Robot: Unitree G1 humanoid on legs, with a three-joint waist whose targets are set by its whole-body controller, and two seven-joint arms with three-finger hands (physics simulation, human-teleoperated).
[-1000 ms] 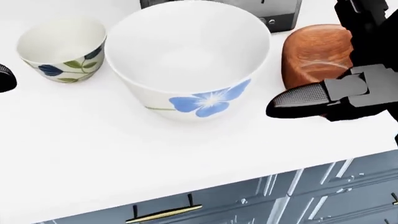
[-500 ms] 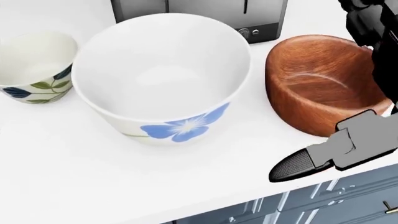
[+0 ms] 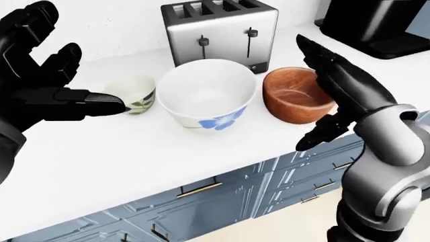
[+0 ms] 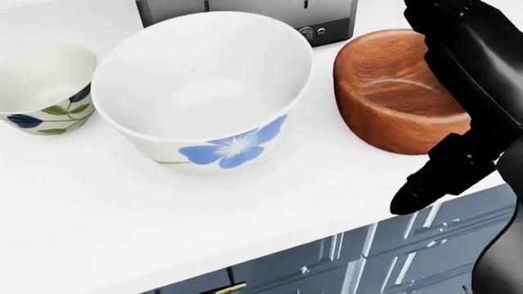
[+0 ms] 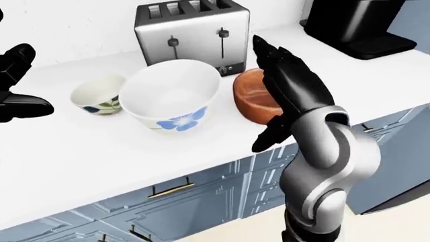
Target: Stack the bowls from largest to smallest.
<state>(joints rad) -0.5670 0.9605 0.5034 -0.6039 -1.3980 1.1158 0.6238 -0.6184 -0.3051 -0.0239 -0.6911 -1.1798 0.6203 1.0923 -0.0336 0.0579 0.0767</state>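
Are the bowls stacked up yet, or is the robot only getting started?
Only getting started. The big white flower bowl, the wooden bowl and the little leafy bowl each sit separately on the counter. The right hand is open beside the wooden bowl; the left hand holds nothing. All stacking is left.

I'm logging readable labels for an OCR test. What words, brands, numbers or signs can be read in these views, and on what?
None can be read.
Toaster: no legible brand or numbers; its knob markings are too small.
Large white bowl: only a blue flower, no text.
Small bowl: only a leaf pattern.
Wooden bowl: plain.
Coffee machine: no visible lettering.
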